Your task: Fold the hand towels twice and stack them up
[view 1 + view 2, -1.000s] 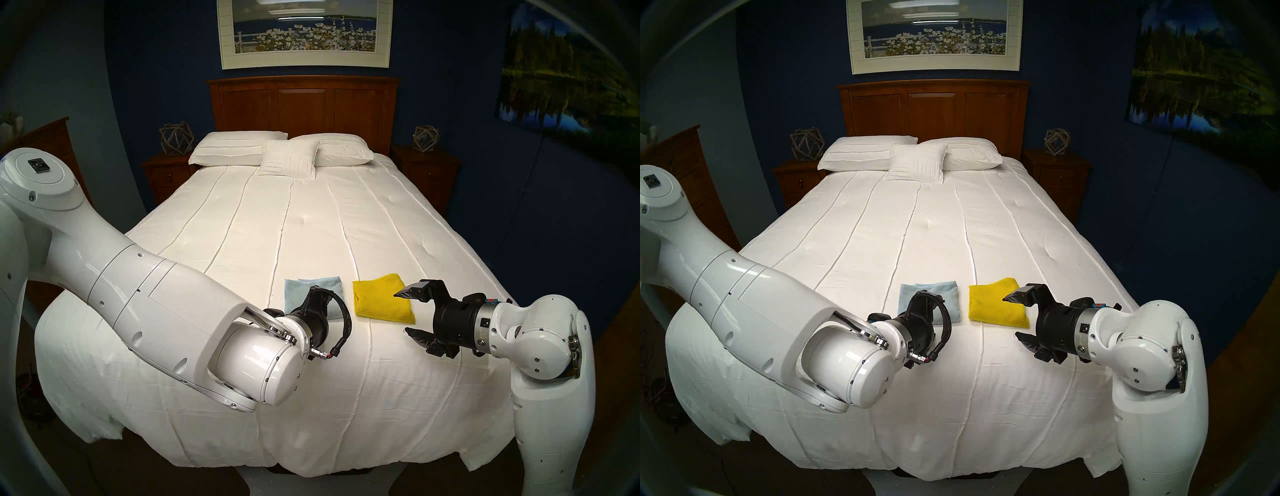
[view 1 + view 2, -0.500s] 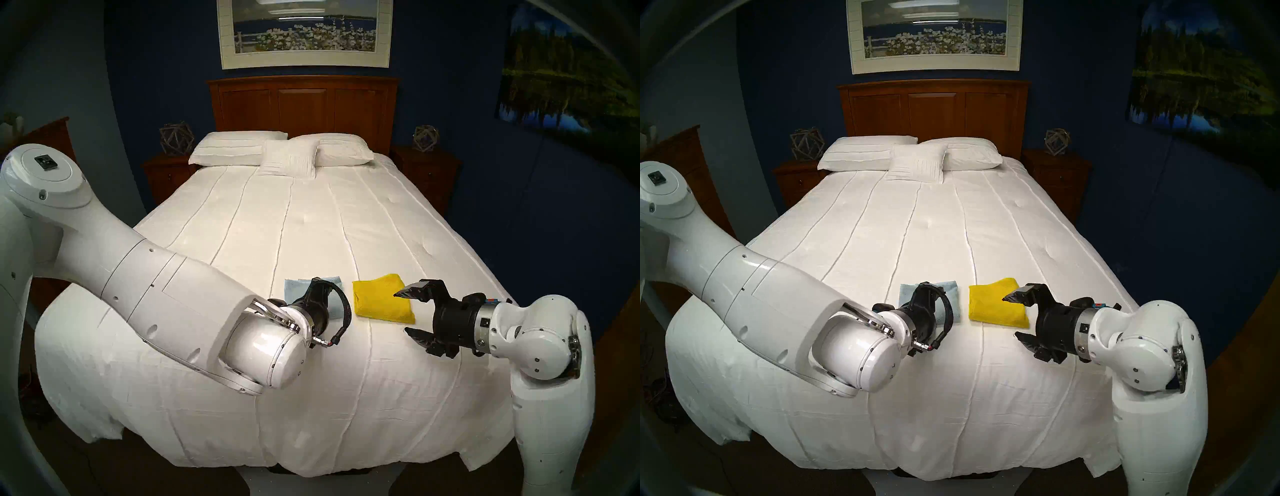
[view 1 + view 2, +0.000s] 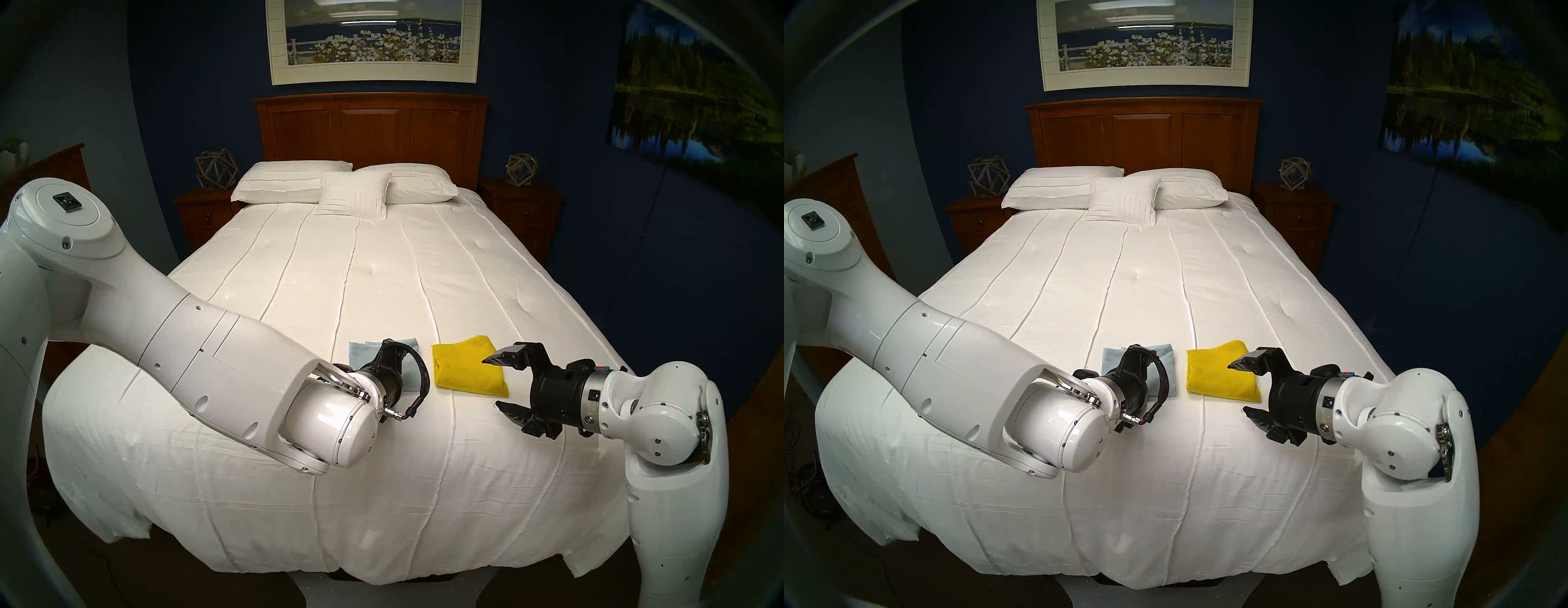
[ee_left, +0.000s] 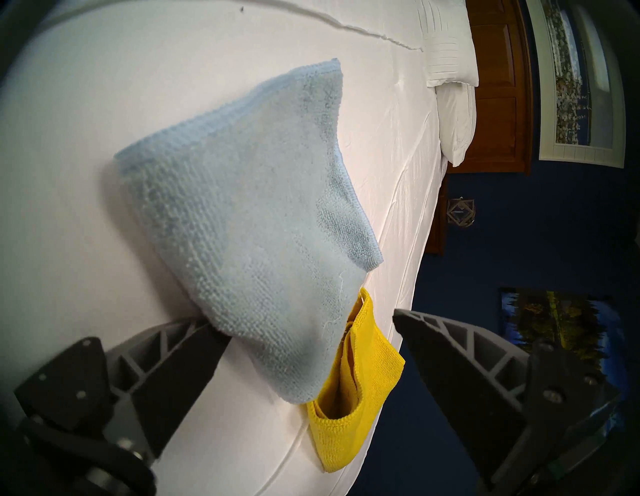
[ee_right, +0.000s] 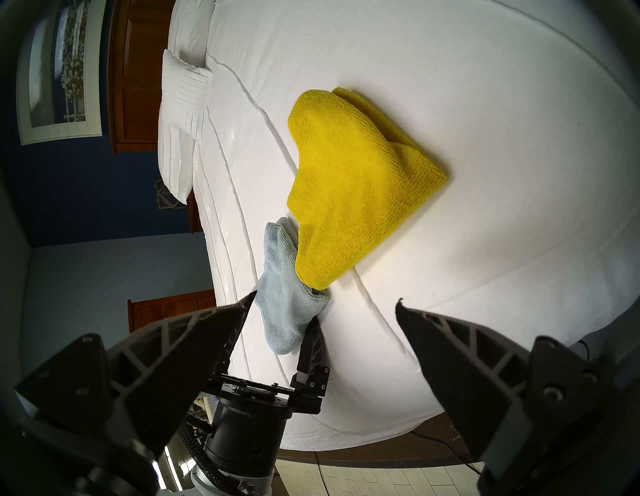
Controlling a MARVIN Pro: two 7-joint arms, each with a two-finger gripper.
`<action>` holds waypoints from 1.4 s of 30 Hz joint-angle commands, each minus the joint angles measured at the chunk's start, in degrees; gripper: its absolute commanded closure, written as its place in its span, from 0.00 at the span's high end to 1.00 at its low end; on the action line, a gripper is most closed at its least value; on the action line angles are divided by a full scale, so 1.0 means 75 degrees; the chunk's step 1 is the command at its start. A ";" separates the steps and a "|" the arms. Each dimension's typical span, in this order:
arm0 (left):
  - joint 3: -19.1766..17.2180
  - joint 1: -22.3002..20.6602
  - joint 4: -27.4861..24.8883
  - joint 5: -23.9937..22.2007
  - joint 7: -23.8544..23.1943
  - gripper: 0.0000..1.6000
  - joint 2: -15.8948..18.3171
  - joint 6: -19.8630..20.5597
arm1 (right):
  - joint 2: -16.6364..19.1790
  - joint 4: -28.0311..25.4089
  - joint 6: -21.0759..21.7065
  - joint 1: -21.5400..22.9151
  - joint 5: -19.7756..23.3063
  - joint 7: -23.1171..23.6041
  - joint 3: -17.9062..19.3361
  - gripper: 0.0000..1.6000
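Two folded towels lie side by side on the bedspread [image 3: 382, 276], blue towel [image 4: 242, 207] left, yellow towel [image 3: 466, 365] right; left gripper [image 4: 308, 332], wide open and empty, has edged onto blue's near corner, right gripper [image 5: 325, 304] open, idle — stacking looks next

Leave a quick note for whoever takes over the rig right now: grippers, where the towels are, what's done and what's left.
Left gripper: open, empty, at the near edge of the blue towel.
Right gripper: open, empty, beside the yellow towel.
Both towels lie folded, side by side and apart, on the bedspread.
Done: folding, as far as the views show.
Left: stack one towel on the other.
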 commanded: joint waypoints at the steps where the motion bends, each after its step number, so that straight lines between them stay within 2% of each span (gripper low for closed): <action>1: -0.0049 -0.0076 0.0221 0.0043 0.0046 0.83 -0.0084 0.0015 | -0.0016 -0.0151 -0.0014 0.0041 0.0009 0.0013 -0.0011 1.00; 7: 0.0020 -0.0074 0.0507 0.0109 0.0194 0.80 -0.0103 0.0194 | -0.0020 -0.0151 -0.0011 0.0042 0.0008 0.0010 -0.0010 1.00; 9: 0.0035 -0.0087 0.0561 0.0132 0.0250 0.71 -0.0100 0.0242 | -0.0022 -0.0151 -0.0010 0.0042 0.0008 0.0009 -0.0009 1.00; 10: 0.0044 -0.0087 0.0594 0.0138 0.0286 0.56 -0.0094 0.0276 | -0.0022 -0.0151 -0.0010 0.0042 0.0008 0.0009 -0.0009 1.00; 11: 0.0052 -0.0081 0.0626 0.0147 0.0319 0.53 -0.0088 0.0308 | -0.0023 -0.0151 -0.0009 0.0042 0.0008 0.0009 -0.0009 1.00; 16: 0.0104 0.0006 0.0821 0.0193 0.0459 0.48 -0.0071 0.0486 | -0.0017 -0.0156 -0.0006 0.0033 -0.0001 0.0005 0.0018 1.00; 20: 0.0098 -0.0013 0.0835 0.0268 0.0516 0.38 -0.0076 0.0589 | 0.0001 -0.0191 -0.0008 -0.0002 0.0014 0.0002 0.0136 1.00; 22: 0.0089 -0.0110 0.0729 0.0343 0.0532 0.27 -0.0097 0.0582 | 0.0014 -0.0209 -0.0007 -0.0021 0.0047 -0.0005 0.0229 1.00; 24: 0.0047 -0.0217 0.0613 0.0361 0.0546 0.06 -0.0095 0.0507 | 0.0029 -0.0224 0.0005 -0.0040 0.0087 -0.0019 0.0323 1.00; 25: 0.0038 -0.0277 0.0566 0.0375 0.0568 0.00 -0.0096 0.0482 | 0.0038 -0.0230 0.0017 -0.0049 0.0117 -0.0027 0.0362 1.00; 33: -0.0162 -0.0733 0.0394 0.0379 0.0728 0.00 -0.0107 0.0293 | 0.0076 -0.0328 0.0045 -0.0137 0.0202 -0.0063 0.0629 1.00; 42: -0.0737 -0.1209 0.0488 0.0483 0.0903 0.00 -0.0444 0.0226 | 0.0154 -0.0334 0.0095 -0.0154 0.0200 -0.0051 0.0784 1.00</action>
